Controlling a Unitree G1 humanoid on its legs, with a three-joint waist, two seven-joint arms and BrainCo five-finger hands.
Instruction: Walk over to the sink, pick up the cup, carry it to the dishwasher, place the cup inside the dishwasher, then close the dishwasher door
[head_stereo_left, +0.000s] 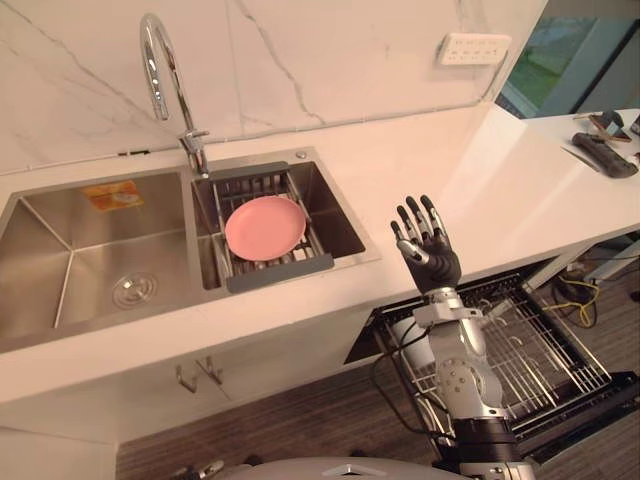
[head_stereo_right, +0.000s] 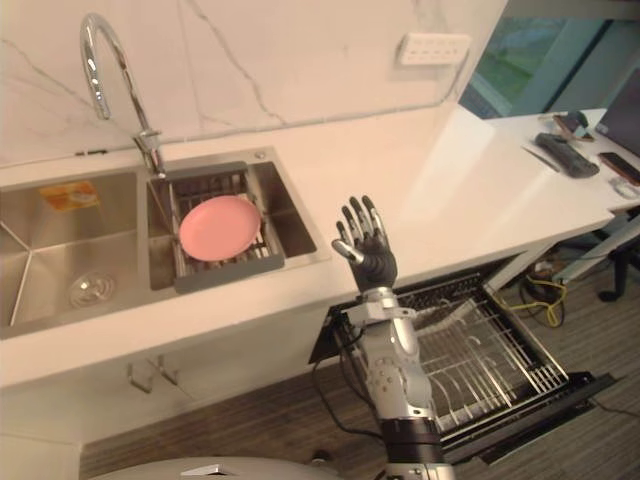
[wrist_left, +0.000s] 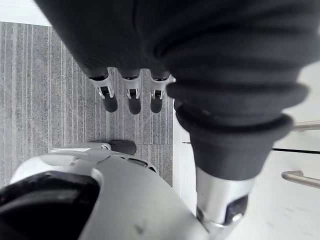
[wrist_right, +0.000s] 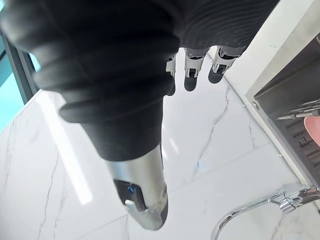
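Right hand (head_stereo_left: 428, 245) raised near the sink (head_stereo_left: 60, 240), fingers spread, empty, apparently poised to close the dishwasher door; left hand (wrist_left: 131, 97) hangs relaxed.

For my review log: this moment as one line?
right hand open, raised by counter | left hand open, hanging | pink plate in sink rack | dishwasher open

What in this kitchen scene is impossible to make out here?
Left sink basin: cut off by the eye views' left edge.
Dishwasher rack: part hidden by the arm below the right hand.
Dark items on the far counter: too small to identify.
Sink rack: middle covered by the pink plate.
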